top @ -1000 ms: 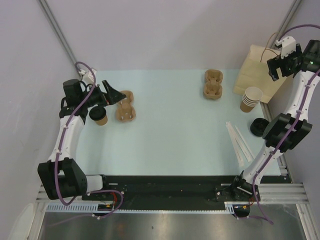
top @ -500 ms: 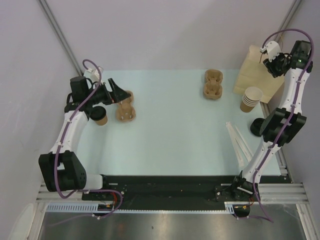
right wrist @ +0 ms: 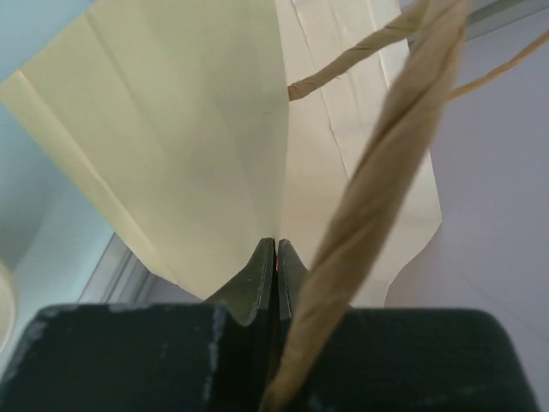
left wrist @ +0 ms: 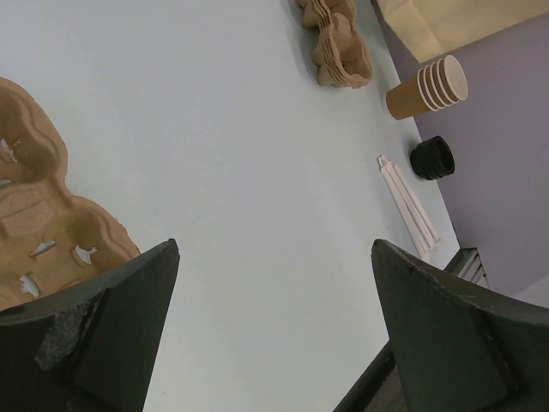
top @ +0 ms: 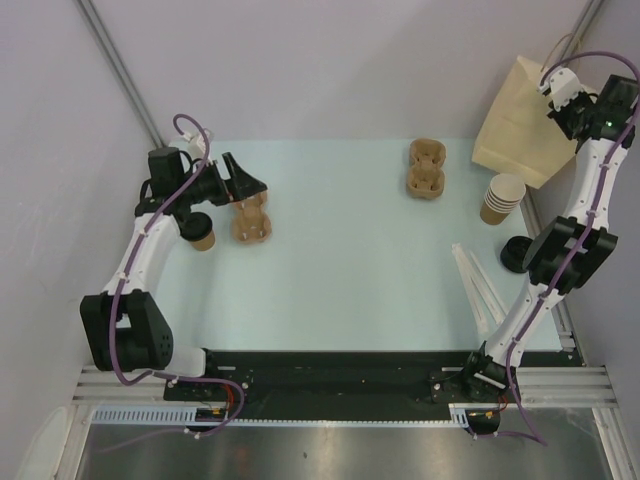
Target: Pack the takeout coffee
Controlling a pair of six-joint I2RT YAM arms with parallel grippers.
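The takeout coffee [top: 203, 235], a brown paper cup with a black lid, stands at the table's left beside my left arm. My left gripper [top: 246, 183] hovers open over the brown pulp cup carrier [top: 250, 218], just right of the cup. In the left wrist view the left gripper [left wrist: 273, 249] has only bare table between its fingers, and the carrier [left wrist: 34, 223] lies at the left. My right gripper [top: 553, 88] is shut on the top edge of the tan paper bag [top: 515, 130], which is tilted at the back right. The right wrist view shows the right gripper [right wrist: 276, 247] pinching the bag [right wrist: 189, 129], with a twisted handle [right wrist: 386, 163] across its front.
A second stack of pulp carriers [top: 425, 168] sits at the back centre. A stack of open paper cups [top: 500, 197], black lids [top: 517, 253] and white wrapped straws [top: 478, 285] lie along the right side. Walls close in at left, back and right.
My right gripper went from open to shut on the bag's top edge, tilting the bag. My left gripper shifted slightly right over the carrier, still open.
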